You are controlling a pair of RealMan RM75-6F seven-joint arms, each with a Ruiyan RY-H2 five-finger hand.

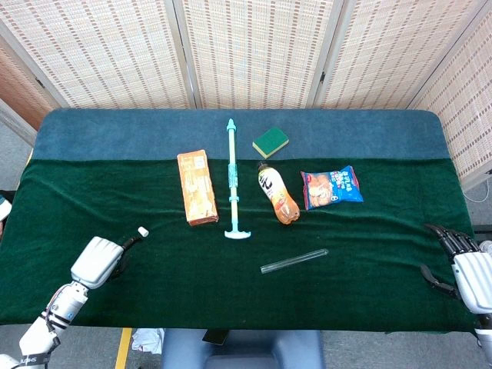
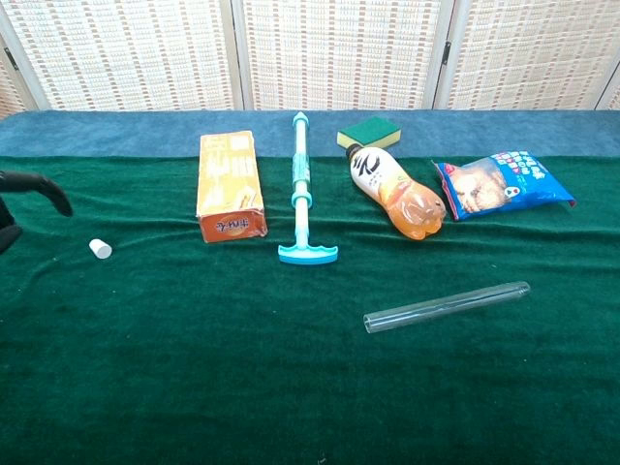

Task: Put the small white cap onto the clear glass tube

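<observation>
In the head view the left hand (image 1: 98,260) reaches in low over the near left part of the green cloth (image 1: 154,269), its silver back turned up and its dark fingers (image 1: 129,242) stretched toward the small white cap (image 1: 143,231); the fingertips lie just beside the cap, and whether they touch it cannot be told, nor how far the fingers are parted, since they are bunched behind the palm. The right hand (image 1: 465,265) sits at the near right edge of the table, holding nothing, its dark fingers spread and its thumb standing apart. The clear glass tube (image 1: 294,260) lies on its side on the cloth nearer the right, well apart from both hands and from the cap. In the chest view only curved dark fingertips (image 2: 39,186) of the left hand show at the left edge, arched above and just left of the cap (image 2: 100,249), with cloth visible between them; the tube (image 2: 447,305) lies slantwise toward the right, open end at its lower left
</observation>
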